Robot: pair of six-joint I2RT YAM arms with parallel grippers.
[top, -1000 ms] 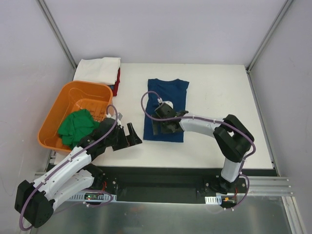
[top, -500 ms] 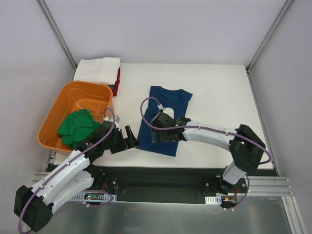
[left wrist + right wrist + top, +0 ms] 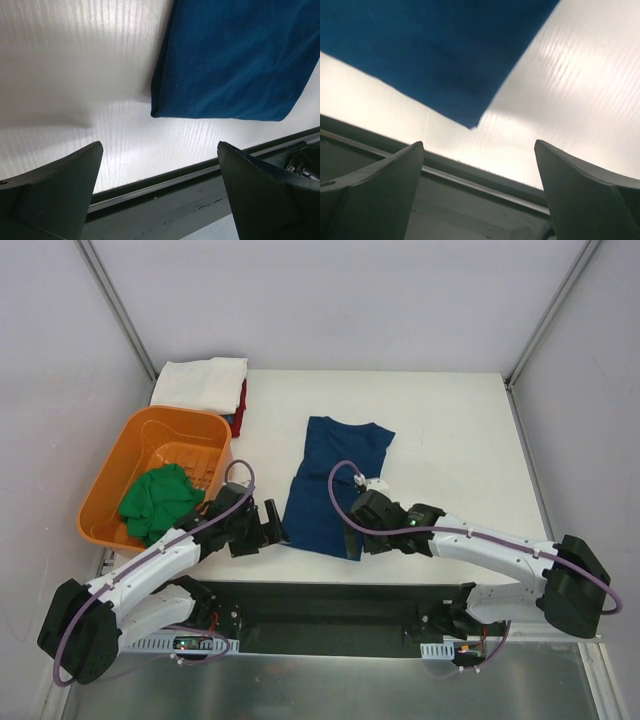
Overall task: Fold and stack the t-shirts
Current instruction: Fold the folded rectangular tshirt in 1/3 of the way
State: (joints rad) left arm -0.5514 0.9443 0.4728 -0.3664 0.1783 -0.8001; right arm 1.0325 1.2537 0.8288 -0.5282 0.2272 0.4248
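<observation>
Navy t-shirt (image 3: 435, 45) fills upper left, flat on white table (image 3: 580, 90). Its folded corner points toward table's near edge, stopping just short of it. Dark metal rail (image 3: 470, 200) runs along that edge. Right gripper (image 3: 479, 146) hangs above edge, jaws spread wide, nothing between them. Dark fingers (image 3: 375, 190) frame shirt corner, clear of cloth.

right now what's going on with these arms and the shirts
Two robot arms are at the near edge of the navy t-shirt, which lies on the table. The left fingers are open by its near left corner, the right fingers open by its near right corner; neither holds anything. A white t-shirt lies folded back left. A green t-shirt sits in the orange tub.
</observation>
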